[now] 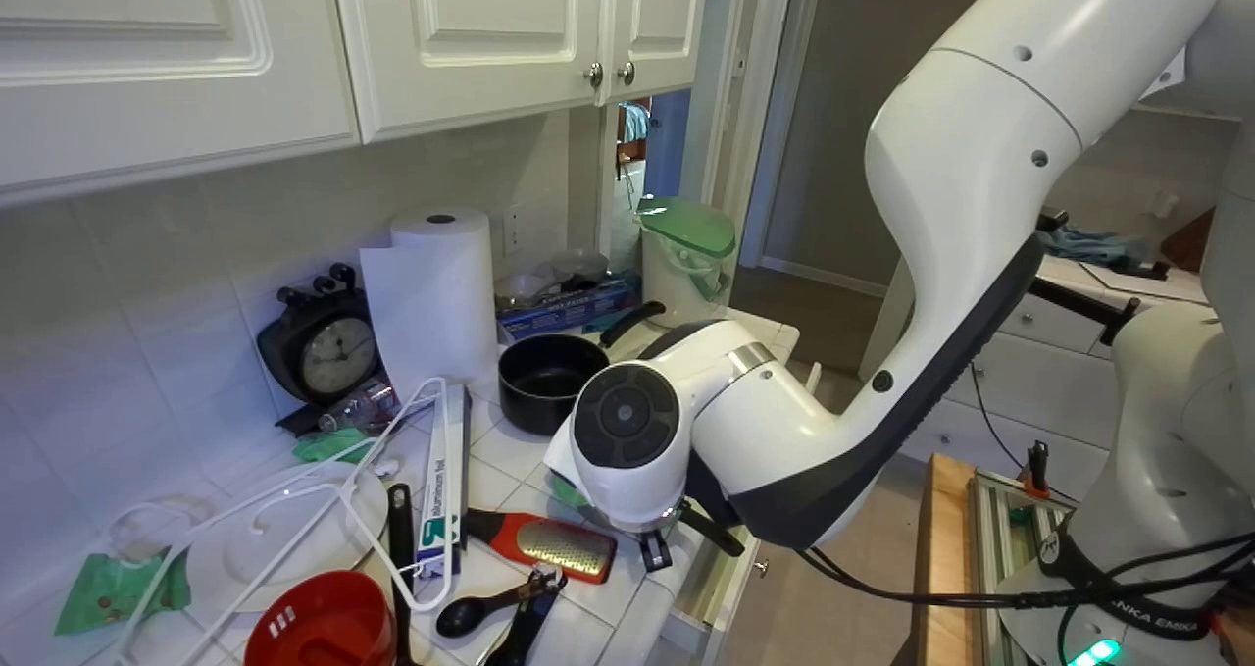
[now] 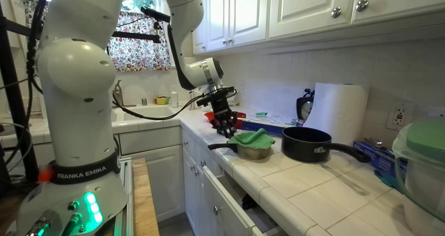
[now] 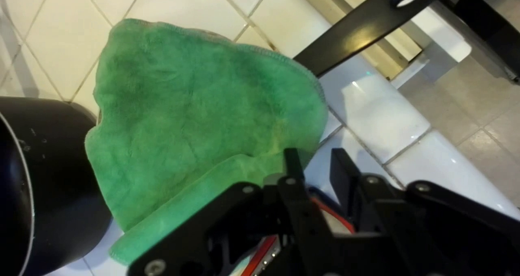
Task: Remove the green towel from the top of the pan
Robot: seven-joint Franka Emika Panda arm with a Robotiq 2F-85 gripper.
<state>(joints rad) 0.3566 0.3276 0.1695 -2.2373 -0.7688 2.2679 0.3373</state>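
Observation:
The green towel (image 2: 255, 138) lies draped over the top of a small pan (image 2: 253, 154) on the tiled counter. In the wrist view the towel (image 3: 203, 105) spreads flat with a fold along its lower edge and hides the pan's body. Only the pan's black handle (image 3: 357, 32) shows there. In an exterior view the arm hides most of the towel (image 1: 567, 492). My gripper (image 3: 316, 156) points down beside the towel's edge, its fingers apart with nothing between them. One finger overlaps the towel's edge in the wrist view; I cannot tell if it touches. The gripper (image 2: 227, 133) appears just above the handle side.
A black pot (image 2: 306, 145) stands close beside the towel. A red grater (image 1: 564, 545), black spoon (image 1: 480, 612) and foil box (image 1: 443, 489) lie nearby. A paper towel roll (image 1: 451, 303) stands behind the pot. An open drawer (image 2: 226, 201) juts out below the counter edge.

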